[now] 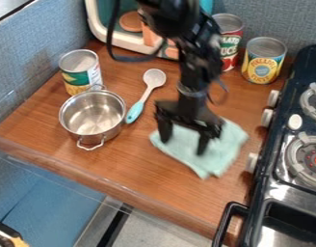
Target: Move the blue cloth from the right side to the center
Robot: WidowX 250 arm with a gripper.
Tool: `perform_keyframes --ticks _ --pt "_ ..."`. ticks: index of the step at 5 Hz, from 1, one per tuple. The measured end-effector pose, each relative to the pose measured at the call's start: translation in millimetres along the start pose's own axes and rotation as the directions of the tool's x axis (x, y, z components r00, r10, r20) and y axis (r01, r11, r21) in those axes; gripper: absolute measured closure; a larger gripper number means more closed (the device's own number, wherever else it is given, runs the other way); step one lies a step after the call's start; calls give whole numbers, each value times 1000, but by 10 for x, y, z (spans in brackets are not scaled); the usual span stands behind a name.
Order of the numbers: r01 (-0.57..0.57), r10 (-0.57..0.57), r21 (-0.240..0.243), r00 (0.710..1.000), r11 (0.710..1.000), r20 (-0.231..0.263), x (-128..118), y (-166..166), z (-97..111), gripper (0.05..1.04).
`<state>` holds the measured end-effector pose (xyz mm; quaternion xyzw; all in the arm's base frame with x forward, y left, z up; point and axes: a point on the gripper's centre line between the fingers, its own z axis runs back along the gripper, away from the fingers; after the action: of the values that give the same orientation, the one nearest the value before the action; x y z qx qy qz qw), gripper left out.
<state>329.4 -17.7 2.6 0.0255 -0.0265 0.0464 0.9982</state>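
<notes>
Nearest the camera, at lower right of the frame, see black curved stove handle (pixel 236 208). Right of centre, see pale blue cloth (pixel 215 161) under black fingers (pixel 204 141), spread apart, probably for pinching fabric.

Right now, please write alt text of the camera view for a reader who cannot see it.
A black two-finger robot tool hangs open over a pale blue cloth on a brown wooden counter. At left, a turquoise-handled spoon and a shiny metal pot; at right, a black stove. Farther back stand food cans.
</notes>
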Motion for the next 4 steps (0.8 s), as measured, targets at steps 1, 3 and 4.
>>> perform_keyframes --ticks 1,3,4 --pt "-60 60 -14 998 998 -8 311 75 -4 83" --pt "-104 104 -46 994 993 -21 812 2 -53 83" --pt "-96 95 -26 995 995 -18 814 -4 -58 83"
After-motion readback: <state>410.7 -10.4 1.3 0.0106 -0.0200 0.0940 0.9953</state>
